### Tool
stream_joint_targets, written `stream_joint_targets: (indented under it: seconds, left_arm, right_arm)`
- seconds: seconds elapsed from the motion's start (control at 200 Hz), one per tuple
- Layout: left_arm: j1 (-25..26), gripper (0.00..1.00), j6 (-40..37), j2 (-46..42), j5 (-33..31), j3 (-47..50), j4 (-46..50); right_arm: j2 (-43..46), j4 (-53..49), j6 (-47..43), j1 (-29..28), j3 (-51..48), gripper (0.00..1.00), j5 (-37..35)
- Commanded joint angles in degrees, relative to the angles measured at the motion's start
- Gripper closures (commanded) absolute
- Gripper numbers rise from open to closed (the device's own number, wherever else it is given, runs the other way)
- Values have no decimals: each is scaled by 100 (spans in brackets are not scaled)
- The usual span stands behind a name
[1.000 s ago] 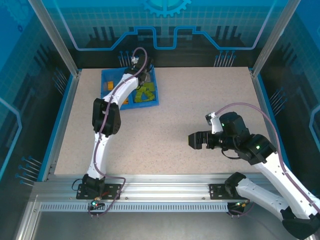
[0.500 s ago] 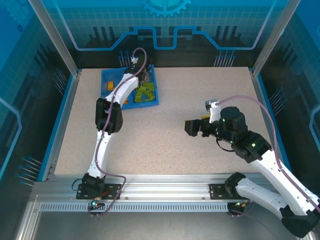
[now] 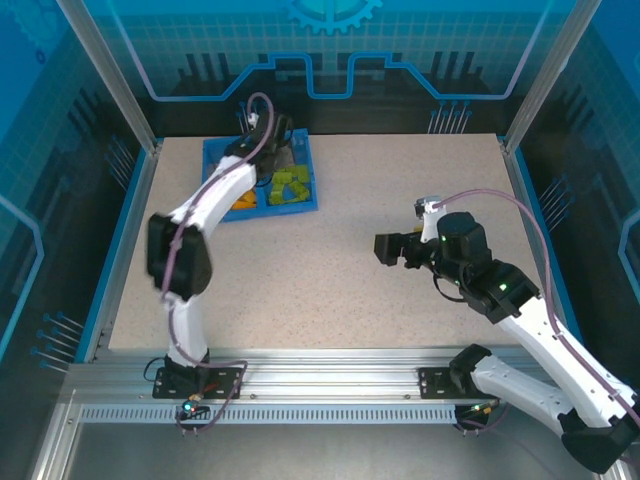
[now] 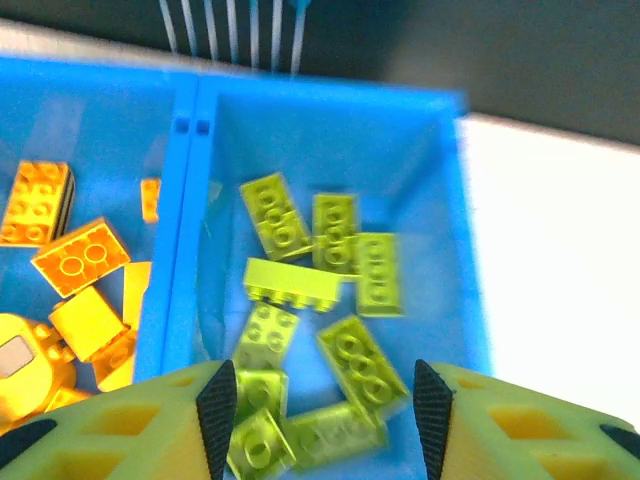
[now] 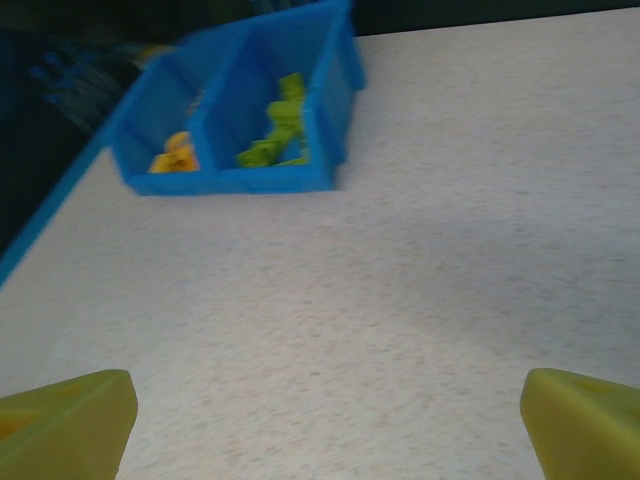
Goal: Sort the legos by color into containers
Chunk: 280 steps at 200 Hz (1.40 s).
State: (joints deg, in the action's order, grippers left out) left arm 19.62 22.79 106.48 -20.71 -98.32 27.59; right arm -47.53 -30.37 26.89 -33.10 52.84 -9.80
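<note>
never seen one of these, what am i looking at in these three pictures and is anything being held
Two white robot arms are bolted to the near edge of a speckled table. The wide picture comes from a fixed camera overhead; the other two from cameras on each wrist. At the far left sits a blue tray: orange lego bricks in its left compartment, lime green bricks in its right. The left gripper hangs open above the green ones; the right gripper is open above bare table. Neither holds anything.
</note>
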Motion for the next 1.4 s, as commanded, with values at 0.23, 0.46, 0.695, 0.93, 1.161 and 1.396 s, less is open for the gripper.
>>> stream_joint_targets:
  seconds: [0.23,0.46,0.695,0.93,1.161,1.396]
  left_arm:
    - [768,17,-142,-4389,-316,4036,-1302]
    - [741,1,-771,-5819,-1427,5770,-1380]
    - [435,1,-2210,-5583,-1730,7070,-2593]
    - [-878,1,-2379,-5186,-150,7994,-4548]
    - [-1561,1,-2381,-3599,1083,8221,-6993]
    - [-1874,1,-2279,-2071,1605,7665,-7469]
  right_arm:
    - [-238,1267,-511,1451,-1282,0,-1621]
    - [-1004,2841,-1200,2187,-2082,0,-1643]
    - [-2422,4745,-1891,2520,-2284,0,-1188]
    - [-3699,6701,-2717,2705,-2440,0,-188]
    - [-3851,7511,-2612,2838,-2885,0,-34]
    - [-3869,7546,-2619,2844,-2902,0,-7]
